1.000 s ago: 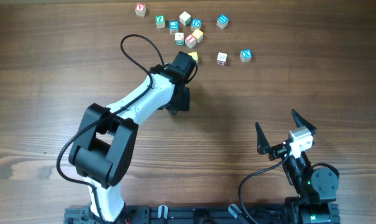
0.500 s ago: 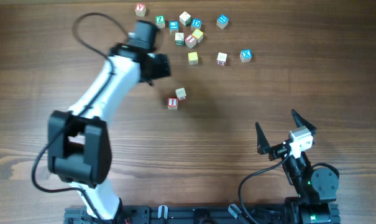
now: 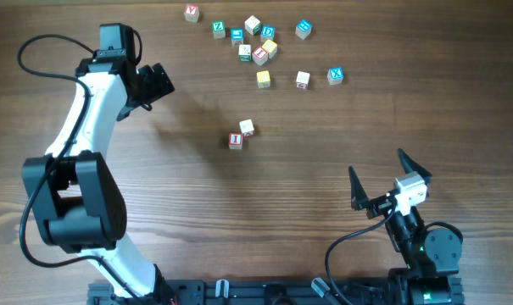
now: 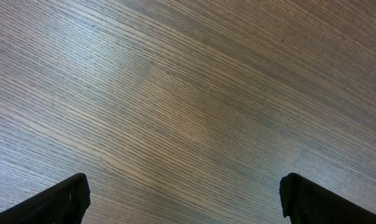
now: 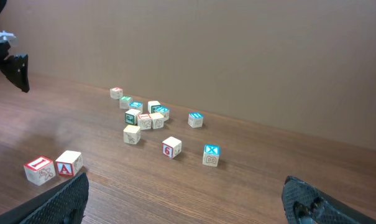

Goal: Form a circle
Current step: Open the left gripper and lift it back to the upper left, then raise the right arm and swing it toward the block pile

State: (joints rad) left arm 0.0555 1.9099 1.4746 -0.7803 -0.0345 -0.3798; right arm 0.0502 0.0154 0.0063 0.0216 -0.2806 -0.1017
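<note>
A circle is not in view. Two letter cubes sit side by side mid-table: a red-lettered I cube (image 3: 235, 141) (image 5: 40, 169) and a pale A cube (image 3: 247, 127) (image 5: 69, 163). My left gripper (image 3: 157, 82) (image 4: 183, 180) is at the far left, well away from them, open with only bare wood between its fingers. My right gripper (image 3: 376, 161) (image 5: 184, 180) rests open near the front right, empty, facing the cubes.
A loose scatter of several letter cubes lies at the back: a yellow one (image 3: 263, 79), a 6 cube (image 3: 303, 80) (image 5: 171, 147), a blue X cube (image 3: 335, 75) (image 5: 210, 154), and a cluster (image 3: 256, 47) behind them.
My left arm swung away to the left from the middle of the table, its jaws opening wide. The two cubes it uncovered stay where they are. The right arm has not moved.
</note>
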